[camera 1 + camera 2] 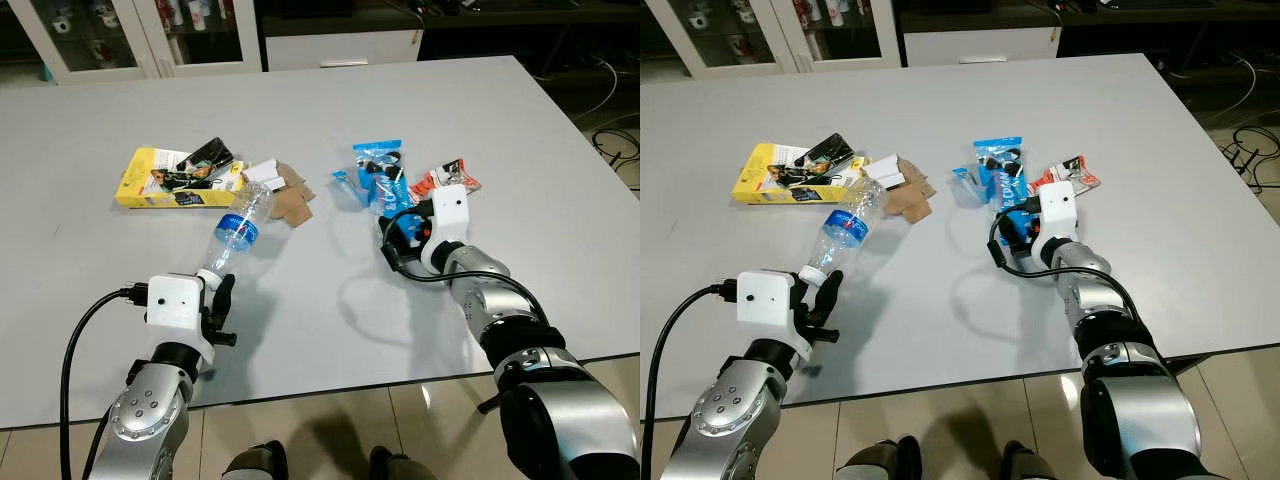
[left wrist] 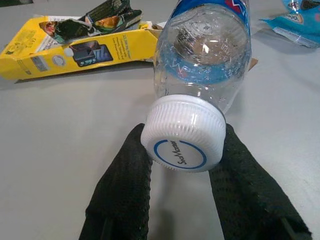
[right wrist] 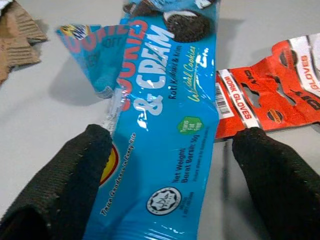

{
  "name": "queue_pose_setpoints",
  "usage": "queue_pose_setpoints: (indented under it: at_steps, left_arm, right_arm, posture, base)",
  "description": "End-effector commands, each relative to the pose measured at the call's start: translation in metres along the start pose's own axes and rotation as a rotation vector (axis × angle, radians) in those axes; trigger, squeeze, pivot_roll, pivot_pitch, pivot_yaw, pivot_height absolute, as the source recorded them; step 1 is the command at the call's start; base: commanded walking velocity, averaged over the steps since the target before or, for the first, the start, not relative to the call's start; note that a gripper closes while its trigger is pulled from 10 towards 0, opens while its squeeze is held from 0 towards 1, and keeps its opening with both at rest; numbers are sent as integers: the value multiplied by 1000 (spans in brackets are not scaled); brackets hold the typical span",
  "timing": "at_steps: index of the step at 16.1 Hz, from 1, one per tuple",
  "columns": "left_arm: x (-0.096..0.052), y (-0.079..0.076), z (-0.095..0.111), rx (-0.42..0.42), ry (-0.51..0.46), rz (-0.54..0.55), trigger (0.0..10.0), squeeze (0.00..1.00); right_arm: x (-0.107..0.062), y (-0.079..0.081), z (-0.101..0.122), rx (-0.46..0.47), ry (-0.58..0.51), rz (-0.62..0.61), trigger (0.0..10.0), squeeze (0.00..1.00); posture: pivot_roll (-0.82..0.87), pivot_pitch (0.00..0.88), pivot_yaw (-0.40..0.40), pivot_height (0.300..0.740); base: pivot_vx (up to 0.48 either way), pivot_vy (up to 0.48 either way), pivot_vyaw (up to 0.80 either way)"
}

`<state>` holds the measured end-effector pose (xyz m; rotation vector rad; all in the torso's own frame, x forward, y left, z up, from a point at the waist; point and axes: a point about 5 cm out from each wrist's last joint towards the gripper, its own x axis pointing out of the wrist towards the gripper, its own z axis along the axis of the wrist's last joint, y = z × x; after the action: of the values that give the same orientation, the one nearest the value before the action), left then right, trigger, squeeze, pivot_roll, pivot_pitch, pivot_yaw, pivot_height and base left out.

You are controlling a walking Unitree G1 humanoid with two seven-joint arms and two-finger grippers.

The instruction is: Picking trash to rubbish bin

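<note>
Two grippers are at work over the grey table [image 1: 420,110]. The left gripper [image 2: 182,165] pinches the ribbed white cap of a clear, light, crushable plastic bottle [image 1: 232,232] lying near a yellow carton [image 1: 170,180]. The right gripper [image 3: 172,155] is spread astride a thin, slick blue cookie wrapper [image 3: 165,120], best pinched across its width.

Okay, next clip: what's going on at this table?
A humanoid robot is clearing litter off a white table. Its left gripper is closed on the white cap of a clear plastic bottle, which is tilted up off the table. Its right gripper is open, one finger on either side of the blue cookie wrapper, beside an orange work-gloves label. A yellow box and torn cardboard pieces lie farther back.
</note>
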<state>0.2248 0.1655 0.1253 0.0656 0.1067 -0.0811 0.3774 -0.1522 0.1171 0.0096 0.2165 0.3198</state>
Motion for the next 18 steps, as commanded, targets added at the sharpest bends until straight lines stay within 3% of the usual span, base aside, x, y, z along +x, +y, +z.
queue_pose_setpoints:
  at_steps: [1,18]
  left_arm:
    - [-3,1,1,4,3,1,10000,0]
    - [-4,0,0,-10,5,9,10000,0]
  right_arm:
    - [-2,2,-13,42,40,15,0,0]
    - [-3,-1,-10,63,-3,-6,0,0]
  posture:
    - [92,175,48,740]
    - [88,183,43,740]
  base:
    - [0,0,0]
    - [0,0,0]
